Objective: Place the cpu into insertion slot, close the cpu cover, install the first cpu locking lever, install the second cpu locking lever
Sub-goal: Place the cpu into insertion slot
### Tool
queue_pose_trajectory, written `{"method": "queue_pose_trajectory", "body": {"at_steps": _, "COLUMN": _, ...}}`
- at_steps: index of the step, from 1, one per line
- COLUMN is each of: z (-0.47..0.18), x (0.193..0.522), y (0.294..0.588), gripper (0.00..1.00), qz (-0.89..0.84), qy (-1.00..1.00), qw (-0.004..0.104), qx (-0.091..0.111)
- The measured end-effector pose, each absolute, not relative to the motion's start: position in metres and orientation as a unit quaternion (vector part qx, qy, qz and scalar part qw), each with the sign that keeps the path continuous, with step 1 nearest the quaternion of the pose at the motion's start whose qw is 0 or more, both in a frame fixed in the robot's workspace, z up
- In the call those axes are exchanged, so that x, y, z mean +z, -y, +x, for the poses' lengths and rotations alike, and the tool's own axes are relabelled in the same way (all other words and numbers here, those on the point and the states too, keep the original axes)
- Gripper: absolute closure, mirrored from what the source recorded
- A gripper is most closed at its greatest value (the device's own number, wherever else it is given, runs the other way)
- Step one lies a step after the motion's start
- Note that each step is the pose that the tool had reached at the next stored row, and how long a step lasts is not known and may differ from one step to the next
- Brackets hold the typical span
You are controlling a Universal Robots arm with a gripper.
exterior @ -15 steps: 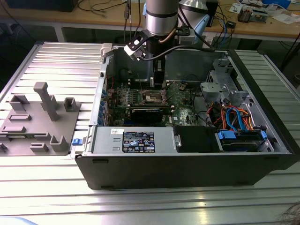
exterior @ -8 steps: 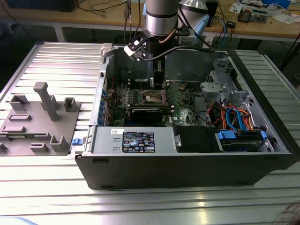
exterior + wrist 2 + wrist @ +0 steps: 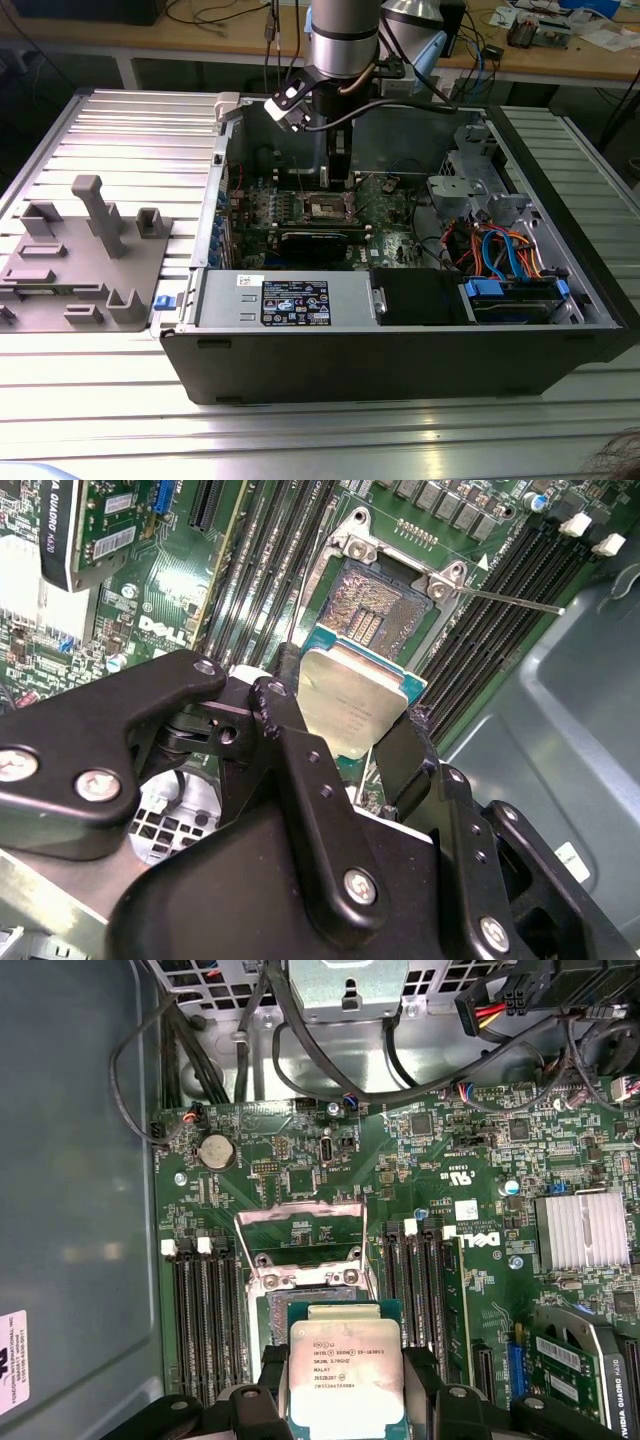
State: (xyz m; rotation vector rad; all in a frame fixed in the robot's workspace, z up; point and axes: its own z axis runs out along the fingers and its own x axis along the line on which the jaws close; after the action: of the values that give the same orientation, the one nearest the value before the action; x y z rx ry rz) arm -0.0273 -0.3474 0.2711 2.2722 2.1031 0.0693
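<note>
Silver-grey metal forms the top of the cpu (image 3: 355,705) (image 3: 345,1375), and we see on it several lines of fine dark print. The gripper (image 3: 345,720) (image 3: 345,1388) is clamped on this chip: its black fingers (image 3: 290,740) press on two opposite edges. The cpu is tilted and hangs over the near edge of the insertion slot (image 3: 375,605) (image 3: 305,1290). The slot's field of contacts lies bare, so the chip is not seated. We cannot tell if one edge already touches the rim.

In the first wrist view the cpu cover (image 3: 300,1218) stands open behind the slot, and the green board (image 3: 300,1175) shows through its window. In the second wrist view a thin metal lever (image 3: 510,600) sticks out free from the corner of the slot.

White letters and a logo are printed on the board. A graphics card (image 3: 60,530) carries a label with writing, and a white sticker (image 3: 12,1360) sits on the case wall.

In the exterior view the gripper (image 3: 340,165) reaches down into the open computer case (image 3: 400,370), which lies on the ribbed metal surface (image 3: 120,130). The power supply box (image 3: 220,300) has one dark label and one white label.
</note>
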Motion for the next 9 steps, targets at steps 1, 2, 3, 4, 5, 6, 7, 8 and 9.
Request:
{"method": "queue_pose_trajectory", "body": {"at_steps": 1, "z": -0.0273, "x": 0.2709, "y": 0.3474, "gripper": 0.46, "qz": 0.734, "qy": -0.679, "qw": 0.022, "qx": 0.022}}
{"method": "queue_pose_trajectory", "body": {"at_steps": 2, "z": -0.0273, "x": 0.2707, "y": 0.3474, "gripper": 0.46, "qz": 0.734, "qy": -0.679, "qw": 0.022, "qx": 0.022}}
{"method": "queue_pose_trajectory", "body": {"at_steps": 3, "z": -0.0273, "x": 0.2705, "y": 0.3474, "gripper": 0.46, "qz": 0.734, "qy": -0.679, "qw": 0.022, "qx": 0.022}}
{"method": "queue_pose_trajectory", "body": {"at_steps": 4, "z": -0.0273, "x": 0.2703, "y": 0.3474, "gripper": 0.46, "qz": 0.734, "qy": -0.679, "qw": 0.022, "qx": 0.022}}
{"method": "queue_pose_trajectory", "body": {"at_steps": 5, "z": -0.0273, "x": 0.27, "y": 0.3474, "gripper": 0.46, "qz": 0.734, "qy": -0.679, "qw": 0.022, "qx": 0.022}}
{"method": "queue_pose_trajectory", "body": {"at_steps": 6, "z": -0.0273, "x": 0.2699, "y": 0.3474, "gripper": 0.46, "qz": 0.734, "qy": -0.679, "qw": 0.022, "qx": 0.022}}
{"method": "queue_pose_trajectory", "body": {"at_steps": 7, "z": -0.0273, "x": 0.2697, "y": 0.3474, "gripper": 0.46, "qz": 0.734, "qy": -0.679, "qw": 0.022, "qx": 0.022}}
{"method": "queue_pose_trajectory", "body": {"at_steps": 8, "z": -0.0273, "x": 0.2696, "y": 0.3474, "gripper": 0.46, "qz": 0.734, "qy": -0.679, "qw": 0.022, "qx": 0.022}}
{"method": "queue_pose_trajectory", "body": {"at_steps": 9, "z": -0.0273, "x": 0.2693, "y": 0.3474, "gripper": 0.46, "qz": 0.734, "qy": -0.679, "qw": 0.022, "qx": 0.022}}
